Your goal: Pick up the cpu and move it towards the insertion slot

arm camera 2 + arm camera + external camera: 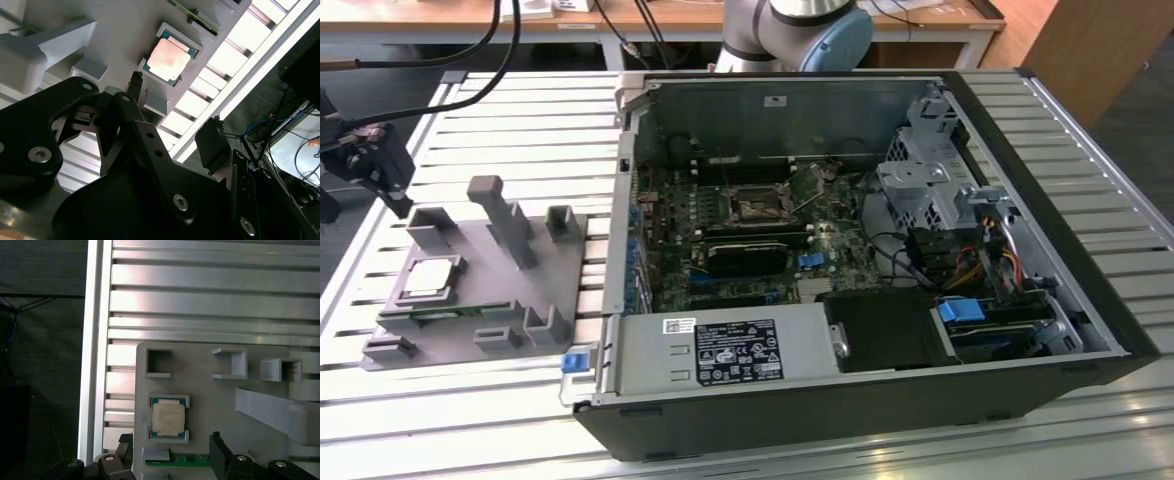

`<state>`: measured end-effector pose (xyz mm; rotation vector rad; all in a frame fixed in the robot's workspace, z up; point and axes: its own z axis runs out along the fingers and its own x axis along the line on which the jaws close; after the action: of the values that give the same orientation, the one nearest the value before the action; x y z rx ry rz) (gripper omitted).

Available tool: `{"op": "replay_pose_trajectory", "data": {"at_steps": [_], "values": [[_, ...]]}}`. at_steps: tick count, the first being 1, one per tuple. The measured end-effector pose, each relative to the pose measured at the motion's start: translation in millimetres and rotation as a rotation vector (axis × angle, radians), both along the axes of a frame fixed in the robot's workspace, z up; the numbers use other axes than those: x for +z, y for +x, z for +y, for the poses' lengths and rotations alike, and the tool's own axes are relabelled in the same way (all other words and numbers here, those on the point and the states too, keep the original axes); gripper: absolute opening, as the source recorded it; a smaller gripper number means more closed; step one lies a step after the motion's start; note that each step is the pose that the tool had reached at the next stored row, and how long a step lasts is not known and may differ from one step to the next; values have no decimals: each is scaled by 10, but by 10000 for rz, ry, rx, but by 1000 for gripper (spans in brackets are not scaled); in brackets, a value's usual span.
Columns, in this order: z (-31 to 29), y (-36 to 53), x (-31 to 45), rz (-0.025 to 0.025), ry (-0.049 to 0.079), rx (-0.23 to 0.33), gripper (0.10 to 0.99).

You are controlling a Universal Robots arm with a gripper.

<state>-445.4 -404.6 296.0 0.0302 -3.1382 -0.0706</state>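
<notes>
While the cpu (pixel 168 419) lies flat in a shallow square recess of a grey plastic fixture (pixel 220 405), the gripper (pixel 170 439) is held clear of it, with its two black fingers spread wide and nothing gripped between them. In the first wrist view one fingertip (pixel 126 440) is seen at each side of the chip, and neither touches it. The chip's silver-grey top is turned upward, framed by a green rim. A narrow green board (pixel 190 459) is set in the fixture just beside it. Upright posts and small open pockets are moulded into the fixture, which is placed on a table (pixel 210 285) of ribbed aluminium slats, near the table's edge.

In the exterior view the fixture is found at the exterior view's left, and an open computer case (pixel 1041 300) is laid on its side at the exterior view's right. The insertion slot (pixel 758 207), a small dark square socket with a metal frame, is seen on the motherboard (pixel 720 250) inside the case, well apart from the chip. Part of the arm (pixel 807 30) is seen behind the case.
</notes>
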Motion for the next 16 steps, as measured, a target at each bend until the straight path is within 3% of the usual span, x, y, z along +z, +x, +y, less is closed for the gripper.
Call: {"op": "replay_pose_trajectory", "data": {"at_steps": [16], "values": [[0,-1,-71,0,0,0,706]]}}
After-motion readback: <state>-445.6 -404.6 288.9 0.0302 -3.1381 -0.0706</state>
